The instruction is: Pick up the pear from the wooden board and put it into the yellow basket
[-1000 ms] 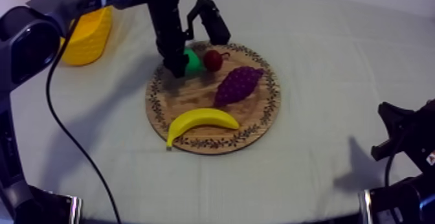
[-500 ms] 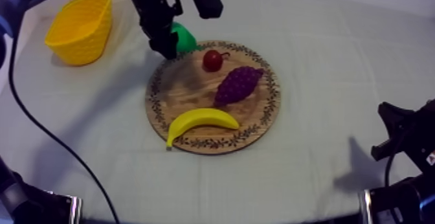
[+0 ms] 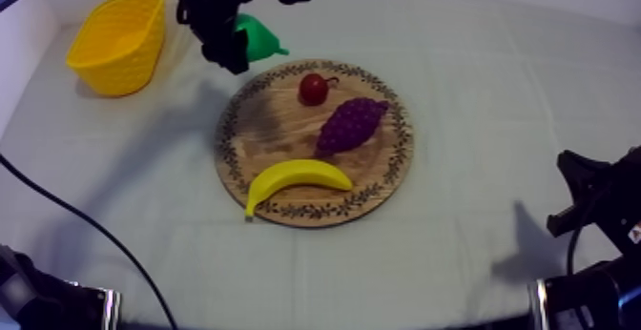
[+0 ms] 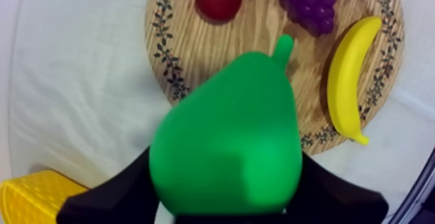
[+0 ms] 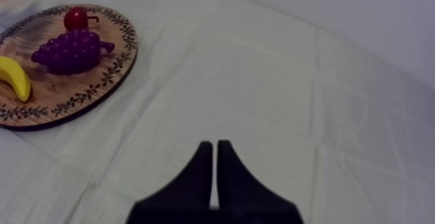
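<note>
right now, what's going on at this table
The left gripper is shut on the pear and holds it in the air past the rim of the board, toward the basket but not yet over it. The banana, grapes and small red fruit lie on the board. The right gripper, shut on nothing, sits low at the right side.

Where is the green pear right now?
The pear is gripped in the left hand, held off the table. In the top view it sits just beyond the wooden board's far-left rim, between the small red fruit and the yellow basket.
</note>
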`<action>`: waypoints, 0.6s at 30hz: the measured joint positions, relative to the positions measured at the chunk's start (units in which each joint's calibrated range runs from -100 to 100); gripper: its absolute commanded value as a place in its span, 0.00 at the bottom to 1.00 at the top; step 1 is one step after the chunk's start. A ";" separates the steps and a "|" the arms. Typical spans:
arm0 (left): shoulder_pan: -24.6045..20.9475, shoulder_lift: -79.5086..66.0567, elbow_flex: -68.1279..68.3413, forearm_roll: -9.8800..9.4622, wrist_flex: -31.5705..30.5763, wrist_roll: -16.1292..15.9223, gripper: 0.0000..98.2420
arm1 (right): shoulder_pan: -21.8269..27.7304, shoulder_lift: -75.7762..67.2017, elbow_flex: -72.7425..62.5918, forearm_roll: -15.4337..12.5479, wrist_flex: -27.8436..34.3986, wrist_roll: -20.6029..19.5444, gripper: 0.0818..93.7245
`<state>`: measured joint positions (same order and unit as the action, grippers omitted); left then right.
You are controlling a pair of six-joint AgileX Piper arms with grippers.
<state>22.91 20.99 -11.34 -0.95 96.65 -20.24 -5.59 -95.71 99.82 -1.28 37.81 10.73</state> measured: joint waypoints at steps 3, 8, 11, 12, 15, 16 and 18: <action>-0.53 -0.28 0.56 0.00 0.01 0.04 0.51 | 0.00 0.00 0.00 0.00 0.00 0.00 0.00; -1.92 -0.40 0.71 0.06 -0.08 0.40 0.51 | 0.00 0.00 0.00 0.00 0.00 0.00 0.00; -3.08 -0.40 0.06 0.06 -0.06 0.55 0.51 | 0.00 0.00 0.00 0.00 0.00 0.00 0.00; -3.37 -0.40 -0.22 0.06 -0.09 0.66 0.50 | 0.00 0.00 0.00 0.00 0.00 0.00 0.00; -4.74 -0.34 -1.20 0.10 -0.09 1.28 0.50 | 0.00 0.00 0.00 0.00 0.00 0.00 0.00; -5.12 -0.34 -1.61 0.10 -0.09 1.56 0.50 | 0.00 0.00 0.00 0.00 0.00 0.00 0.00; -6.18 -0.28 -2.76 0.10 -0.16 2.31 0.49 | 0.00 0.00 0.00 0.00 0.00 0.00 0.00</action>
<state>16.73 20.71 -14.10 -0.85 96.48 -17.94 -5.59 -95.71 99.82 -1.28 37.81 10.73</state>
